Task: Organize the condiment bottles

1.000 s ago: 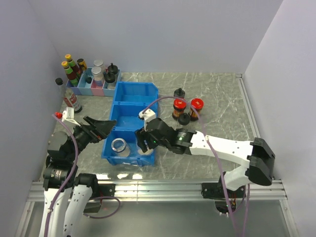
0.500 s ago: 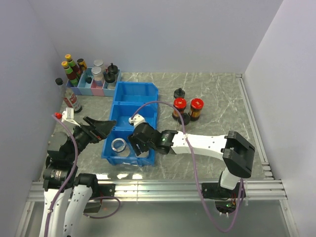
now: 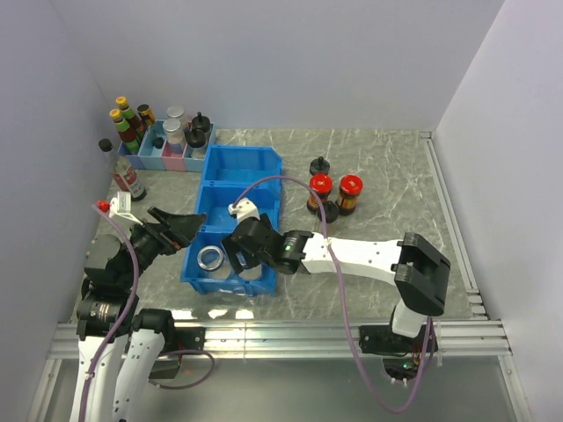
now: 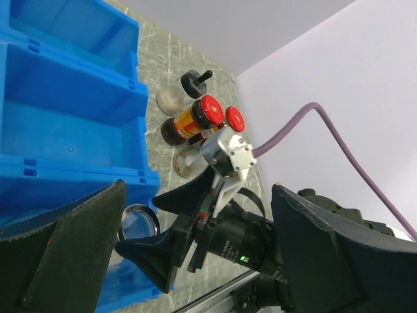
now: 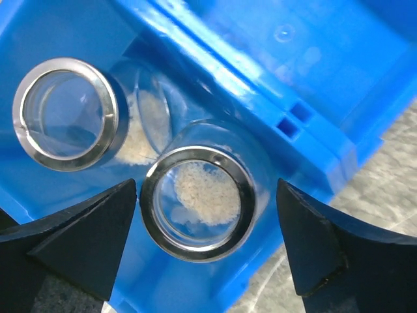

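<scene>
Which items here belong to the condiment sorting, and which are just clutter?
Job: two silver-lidded glass jars, two red-lidded jars, two black-capped shakers, blue bin.
Lying about: tall sauce bottles, slim red-label bottle.

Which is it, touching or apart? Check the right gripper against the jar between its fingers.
Cannot tell. In the right wrist view the open right gripper straddles the jar; one tip lies at its rim, no plain gap.

The table (image 3: 396, 167) is seen from above-behind by the top camera; the blue bin (image 3: 239, 172) and a silver-lidded jar (image 3: 209, 258), shared by all views, are framed obliquely by the left wrist, closely downward by the right.
</scene>
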You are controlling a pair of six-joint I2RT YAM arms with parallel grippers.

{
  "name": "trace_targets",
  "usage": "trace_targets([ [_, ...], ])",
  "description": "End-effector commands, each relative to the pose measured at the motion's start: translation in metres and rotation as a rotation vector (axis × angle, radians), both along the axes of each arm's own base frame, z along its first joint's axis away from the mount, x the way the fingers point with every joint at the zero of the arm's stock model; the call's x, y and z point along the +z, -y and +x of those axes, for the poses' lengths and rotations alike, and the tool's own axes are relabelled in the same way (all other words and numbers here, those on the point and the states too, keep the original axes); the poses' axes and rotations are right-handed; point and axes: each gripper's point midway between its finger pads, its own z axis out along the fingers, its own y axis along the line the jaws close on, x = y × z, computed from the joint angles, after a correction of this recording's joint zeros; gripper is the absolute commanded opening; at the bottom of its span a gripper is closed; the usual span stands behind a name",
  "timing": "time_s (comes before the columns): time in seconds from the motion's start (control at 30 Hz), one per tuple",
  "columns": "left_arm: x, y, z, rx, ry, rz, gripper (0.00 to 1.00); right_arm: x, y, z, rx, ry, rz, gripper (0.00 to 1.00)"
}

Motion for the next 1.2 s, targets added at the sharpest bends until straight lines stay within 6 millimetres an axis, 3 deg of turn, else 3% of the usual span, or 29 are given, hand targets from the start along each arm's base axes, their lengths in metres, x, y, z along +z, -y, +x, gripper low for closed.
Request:
trace_targets([
  [0.0, 0.01, -0.003, -0.003, 0.016, 0.036, 0.013, 0.99, 0.056, 0.005, 0.009, -0.085, 0.076, 0.111, 0.98],
  [0.07, 0.009, -0.005, -0.002, 0.028, 0.03, 0.017, 0.99, 0.077, 0.025, 0.019, -0.171, 0.118, 0.13, 0.98],
  [0.13, 0.006, -0.011, 0.0, 0.064, 0.015, 0.025, 0.99, 0.085, 0.043, 0.023, -0.25, 0.127, 0.148, 0.98],
  [0.17, -0.003, -0.015, 0.001, 0.091, -0.03, 0.034, 0.99, 0.102, 0.059, 0.03, -0.304, 0.154, 0.181, 0.98],
  [0.3, -0.036, -0.053, 0.015, 0.323, -0.201, 0.084, 0.99, 0.108, 0.107, 0.044, -0.479, 0.169, 0.178, 0.98],
  [0.43, -0.074, -0.057, 0.028, 0.359, -0.344, 0.089, 0.93, 0.096, 0.149, 0.054, -0.596, 0.142, 0.149, 0.98],
  [0.53, -0.092, -0.058, 0.034, 0.381, -0.379, 0.073, 0.55, 0.093, 0.173, 0.055, -0.648, 0.139, 0.183, 0.98],
  [0.57, -0.094, -0.058, 0.035, 0.386, -0.385, 0.06, 0.28, 0.099, 0.181, 0.054, -0.661, 0.145, 0.204, 0.98],
  [0.63, -0.106, -0.069, 0.035, 0.454, -0.418, 0.066, 0.0, 0.09, 0.2, 0.057, -0.705, 0.135, 0.195, 0.96],
  [0.87, -0.132, -0.13, 0.018, 0.849, -0.493, 0.045, 0.0, 0.071, 0.234, 0.065, -0.739, 0.111, 0.162, 0.97],
  [1.0, -0.139, -0.142, 0.015, 0.941, -0.525, 0.025, 0.0, 0.063, 0.241, 0.075, -0.744, 0.1, 0.149, 0.98],
  [1.17, -0.167, -0.147, 0.017, 0.99, -0.621, 0.065, 0.0, 0.048, 0.237, 0.087, -0.728, 0.077, 0.105, 0.98],
])
